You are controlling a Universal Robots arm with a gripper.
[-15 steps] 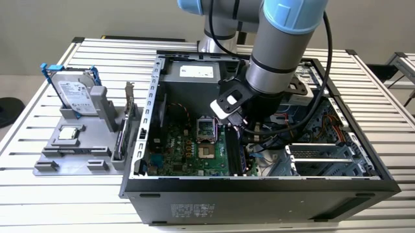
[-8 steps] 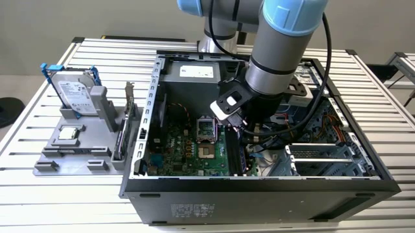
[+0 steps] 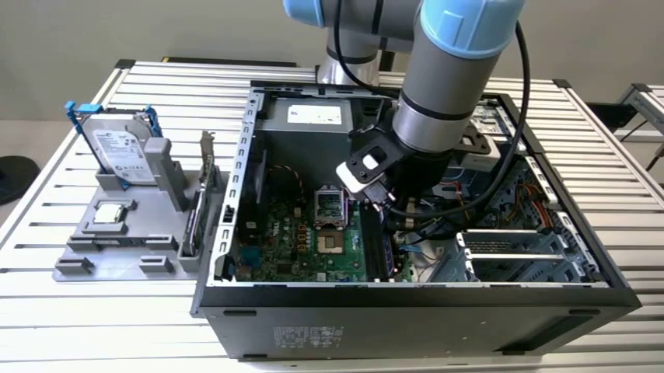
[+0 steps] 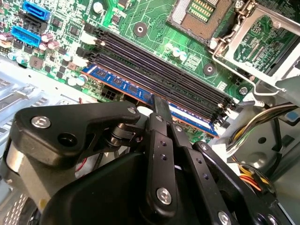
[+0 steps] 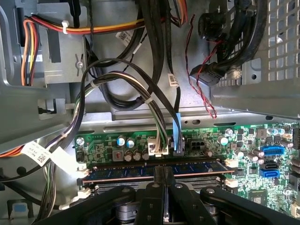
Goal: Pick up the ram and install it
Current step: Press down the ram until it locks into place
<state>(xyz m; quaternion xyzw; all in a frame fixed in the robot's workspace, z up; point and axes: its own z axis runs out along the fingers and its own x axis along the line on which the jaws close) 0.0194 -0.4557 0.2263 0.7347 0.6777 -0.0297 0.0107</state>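
The ram is a long thin stick with a blue face and a copper-coloured edge. It stands upright in the memory slot closest to the motherboard's edge, also seen in the first wrist view as the ram. My gripper is shut, its black fingertips together on the middle of the stick's top edge. The first wrist view shows the gripper with both fingers side by side along the stick's length, not across its thickness. In the exterior view the gripper reaches down inside the open computer case.
Empty black memory slots lie beside the ram, with the CPU socket beyond them. Cable bundles and a drive cage crowd the arm. A grey fixture outside the case holds a hard drive and an expansion card.
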